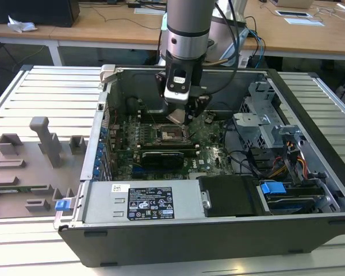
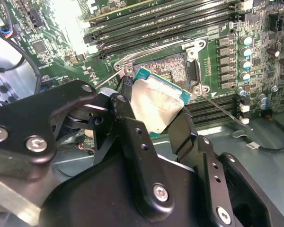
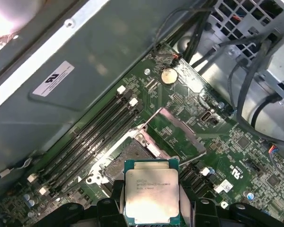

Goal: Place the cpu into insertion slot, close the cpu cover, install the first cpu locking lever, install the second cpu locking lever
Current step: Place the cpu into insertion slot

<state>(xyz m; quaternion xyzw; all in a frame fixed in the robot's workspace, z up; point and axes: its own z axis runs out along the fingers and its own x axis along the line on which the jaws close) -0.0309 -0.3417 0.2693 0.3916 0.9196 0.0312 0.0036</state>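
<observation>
cpu (image 3: pixel 151 196): silvery top facing up, gripped by two opposite edges; hangs tilted just above the insertion slot, not seated.
jaws: black, set wide on the cpu's sides in both wrist views.
insertion slot (image 3: pixel 128 158): square socket, metal rim, pin field exposed.
cpu cover (image 3: pixel 180 130): seemingly swung up beside the slot; view blurred there.
memory slots (image 3: pixel 85 142): long, black, running just beside the slot.
motherboard (image 3: pixel 236 156): green, bears the slot.
computer case (image 1: pixel 161 236): side open, motherboard inside.
worktop (image 1: pixel 52 92): slatted metal, carries the case.
</observation>
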